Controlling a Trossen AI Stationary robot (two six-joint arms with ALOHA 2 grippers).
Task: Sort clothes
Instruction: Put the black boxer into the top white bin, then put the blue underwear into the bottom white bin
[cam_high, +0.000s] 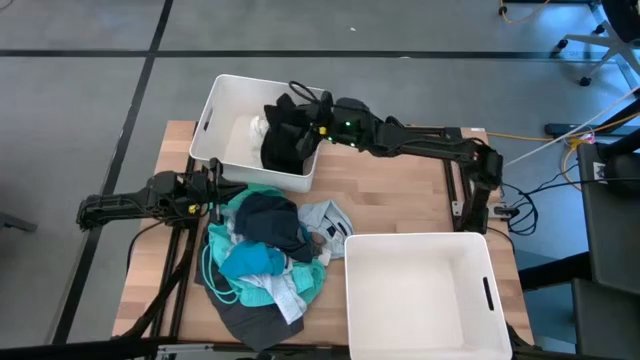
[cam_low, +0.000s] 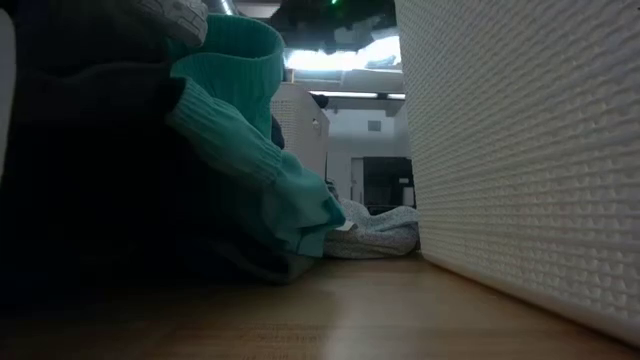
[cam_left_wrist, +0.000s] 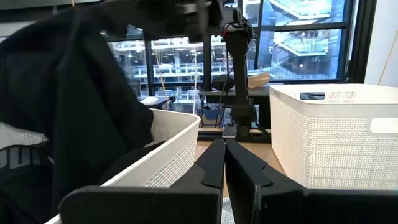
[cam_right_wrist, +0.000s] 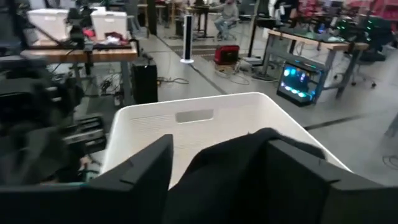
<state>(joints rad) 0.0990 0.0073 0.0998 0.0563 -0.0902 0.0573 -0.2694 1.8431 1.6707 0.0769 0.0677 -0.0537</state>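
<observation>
A pile of clothes lies on the table's near left: a teal garment (cam_high: 250, 262), a dark blue one (cam_high: 272, 222), a pale grey-blue one (cam_high: 328, 218), a dark grey one (cam_high: 248, 320) and a white lacy one (cam_high: 290, 298). The teal garment (cam_low: 240, 130) also shows in the low view. My right gripper (cam_high: 312, 122) is opening around a black garment (cam_high: 285, 135) above the far left white bin (cam_high: 225, 100). My left gripper (cam_high: 218, 186) is shut and empty at the pile's far left edge; its fingers (cam_left_wrist: 224, 142) point toward the bins. My right gripper has the black garment loose between its two parted fingers; how many layers I cannot tell. The fingers come from the table's right, nearly level. The garment (cam_left_wrist: 74, 106) hangs slack below them over the bin's right near corner.
A second white bin (cam_high: 420, 295) stands at the near right; its wall (cam_low: 520, 150) fills the low view's right side. Something white (cam_high: 255, 128) lies inside the far left bin. Bare wood (cam_high: 390, 195) lies between the two bins.
</observation>
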